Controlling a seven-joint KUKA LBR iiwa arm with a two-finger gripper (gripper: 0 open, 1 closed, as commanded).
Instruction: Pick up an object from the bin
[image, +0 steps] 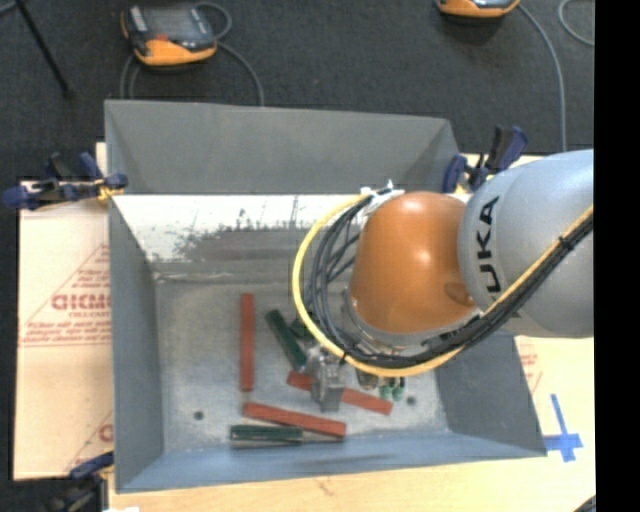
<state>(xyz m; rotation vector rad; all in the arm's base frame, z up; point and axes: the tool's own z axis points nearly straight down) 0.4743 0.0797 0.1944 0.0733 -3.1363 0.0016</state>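
The arm (540, 250) reaches into the grey metal bin (135, 340) from the right. Its orange cover (410, 260) and a loop of yellow and black cables (303, 275) hang over the right half of the bin floor. Below the cover the grey metal jaws are down near the floor, toward the front of the bin and a little right of its middle. The wrist hides much of them from above, so I cannot tell whether they stand wide or narrow, and nothing can be seen held between them. Two red pieces lie closest to them. A red stub (299, 380) lies just to their left, and a short red stick (366, 402) lies just to their right, pointing toward the front right corner. The two may be one stick passing under the jaws, but that part is hidden. A dark green stick (284, 337) lies on a slant just behind the stub, its lower end near the jaws. Well to the left, a long red stick (246, 342) lies front to back on the floor. Near the front wall a flat red stick (294, 420) lies almost crosswise. A second dark green stick (266, 434) lies just in front of it and alongside. A few small green bits (397, 386) sit under the edge of the wrist, right of the jaws.
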